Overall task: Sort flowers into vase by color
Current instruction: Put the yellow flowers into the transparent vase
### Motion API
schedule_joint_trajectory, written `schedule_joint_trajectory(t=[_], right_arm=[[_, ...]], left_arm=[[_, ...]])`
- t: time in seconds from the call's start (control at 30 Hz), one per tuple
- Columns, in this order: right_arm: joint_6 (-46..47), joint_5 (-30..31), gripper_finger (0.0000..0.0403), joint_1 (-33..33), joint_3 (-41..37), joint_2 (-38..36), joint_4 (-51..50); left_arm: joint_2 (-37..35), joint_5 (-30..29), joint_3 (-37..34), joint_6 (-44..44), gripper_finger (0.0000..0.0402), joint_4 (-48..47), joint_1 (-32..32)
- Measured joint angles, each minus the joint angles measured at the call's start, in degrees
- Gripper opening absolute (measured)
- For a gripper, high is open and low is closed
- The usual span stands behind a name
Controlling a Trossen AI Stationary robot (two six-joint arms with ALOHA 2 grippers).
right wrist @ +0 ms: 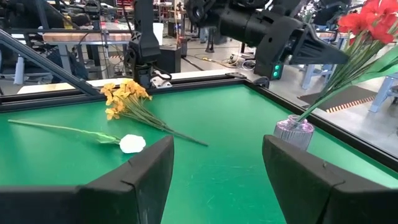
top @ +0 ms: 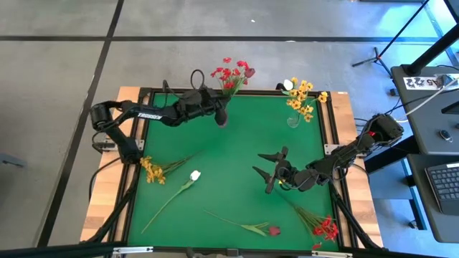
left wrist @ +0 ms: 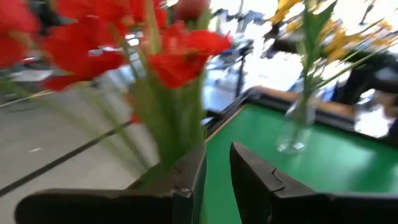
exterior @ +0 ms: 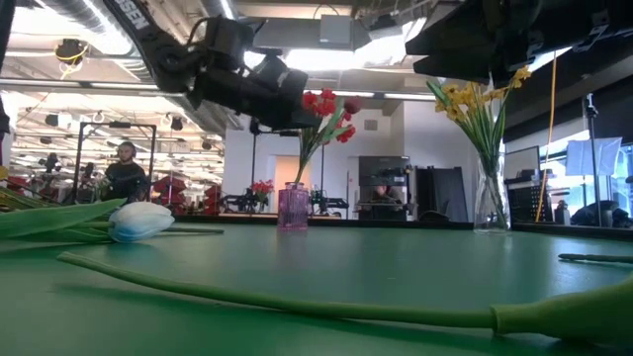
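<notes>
Left gripper (top: pixel 220 113) hangs at the purple vase (exterior: pixel 294 209) near the table's far edge, its fingers (left wrist: pixel 189 180) parted a little beside the green stems of the red flowers (top: pixel 231 74); nothing appears pinched between them, though the wrist view is too close to rule out a light touch. Right gripper (top: pixel 267 170) waits mid-table, fingers wide and empty.

Yellow flowers (top: pixel 303 97) stand in the clear vase (exterior: pixel 491 203) at the far right corner. Unsorted ones lie flat: a yellow bunch (top: pixel 153 170) at the left edge, a white bud (top: pixel 194 175) beside it, a dark red bud (top: pixel 272 230) near the front, a red cluster (top: pixel 325 228) at the front right.

The risk, judging from here: the fingers sit against the stems, so pulling back at an angle could drag the bouquet out or tip the narrow vase. The red blooms lean outward past the table edge, adding to that tipping chance.

The high view alone shows all four loose flowers and both arms. The low view shows the purple vase upright on the mat and the red stems seated in it, which the overhead view hides under the arm. The left wrist view shows the narrow gap between the fingers. The right wrist view shows the vase and the left arm from across the table, with the yellow bunch and white bud lying apart from them.
</notes>
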Motion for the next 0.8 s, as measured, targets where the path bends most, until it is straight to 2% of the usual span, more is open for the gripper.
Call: schedule_joint_trajectory(t=[0.1, 0.27, 0.43, 0.57, 0.7, 0.8], right_arm=[[0.0, 0.3, 0.0243, 0.0, 0.0, 0.0, 0.0], [0.0, 0.2, 0.0243, 0.0, 0.0, 0.0, -0.4], [1.1, 0.2, 0.0243, 0.0, 0.0, 0.0, -0.9], [1.2, 0.2, 0.0243, 0.0, 0.0, 0.0, -0.8], [1.9, 0.2, 0.0243, 0.0, 0.0, 0.0, -0.8], [2.6, -0.3, 0.0243, 0.0, 0.0, 0.0, -1.1]], left_arm=[[-4.0, -3.1, 0.0, 1.4, 0.0083, -7.9, -0.8], [-12.5, -3.3, 0.0, 1.3, 0.0111, -21.8, -3.8], [-23.9, 0.0, 0.0, 1.1, 0.0120, -31.9, -12.0], [-31.5, -1.8, 0.1, 0.5, 0.0114, -41.4, -20.9], [-34.0, -8.8, 0.1, -6.5, 0.0105, -53.5, -27.4], [-33.9, -7.9, 0.1, -15.1, 0.0102, -63.7, -31.4]])
